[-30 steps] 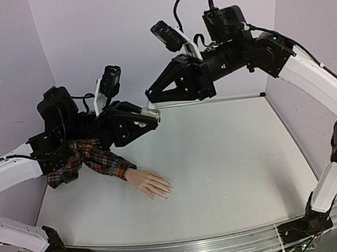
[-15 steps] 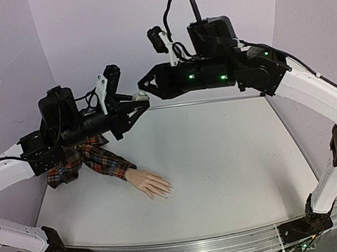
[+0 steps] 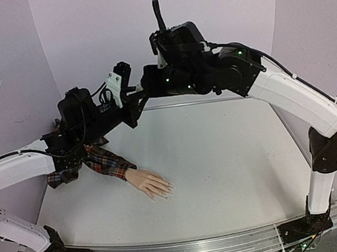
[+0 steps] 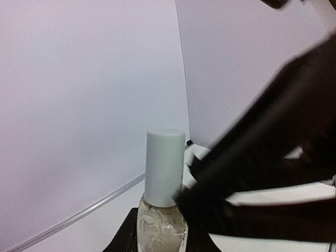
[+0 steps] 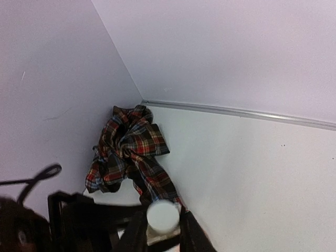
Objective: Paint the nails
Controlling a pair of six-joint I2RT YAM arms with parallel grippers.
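- We open on the black two-finger left gripper (image 3: 137,100), raised above the far left part of the white table (image 3: 224,156). Its jaws are clamped on the body of a small clear glass bottle (image 4: 161,227), which stands upright between them.
- The bottle's tall white cylindrical cap (image 4: 164,168) sticks up clear above those jaws.
- Meeting it tip to tip is the black two-finger right gripper (image 3: 146,89). From its own wrist view we look straight down on the cap, with one finger on each side, very close.
- We cannot tell whether those jaws pinch the cap or merely flank it (the left wrist view is blurred, showing only a dark fingertip against the cap's lower edge).
- The nails (image 3: 167,191) are at the fingertips of the pale peach mannequin hand (image 3: 148,183), too small for us to make out singly.
- That hand lies flat on the table, well below both pairs of jaws and nearer the arm bases.
- Its red plaid fabric sleeve (image 5: 131,152) runs back from the wrist and bunches in the corner, beneath the left jaws.
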